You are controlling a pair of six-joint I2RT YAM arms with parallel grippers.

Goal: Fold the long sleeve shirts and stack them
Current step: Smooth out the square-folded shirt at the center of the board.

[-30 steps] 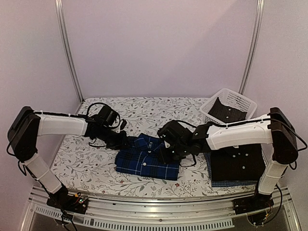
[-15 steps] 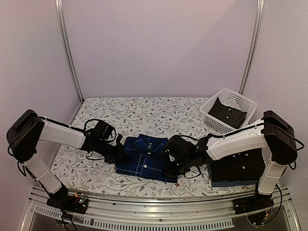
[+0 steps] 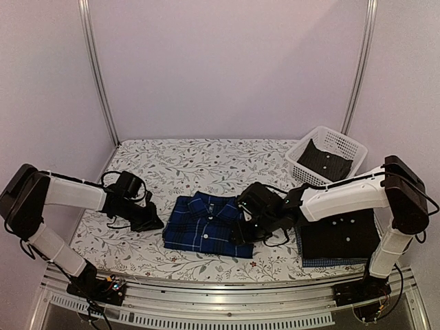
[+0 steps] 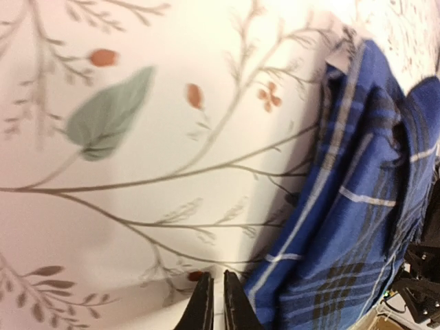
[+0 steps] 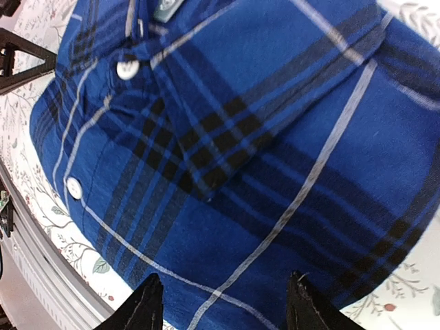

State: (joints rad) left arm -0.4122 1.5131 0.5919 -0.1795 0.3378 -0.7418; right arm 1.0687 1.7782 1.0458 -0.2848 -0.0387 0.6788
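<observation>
Right gripper (image 5: 225,302): jaws held spread, empty, over right edge of plaid shirt (image 3: 206,232).
Left gripper (image 4: 213,299): closed, empty, just left of it.
Plaid shirt: folded, centre frame, long axis left-right.
Black shirt (image 3: 340,234): pile top, lower right; right arm judged nearer.

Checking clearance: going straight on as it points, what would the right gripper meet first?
Probably the blue plaid shirt, filling the view just beyond the open right gripper; exact depth unclear.

No text legible; plaid shirt (image 5: 261,158) label (image 5: 165,9) blurred.
</observation>
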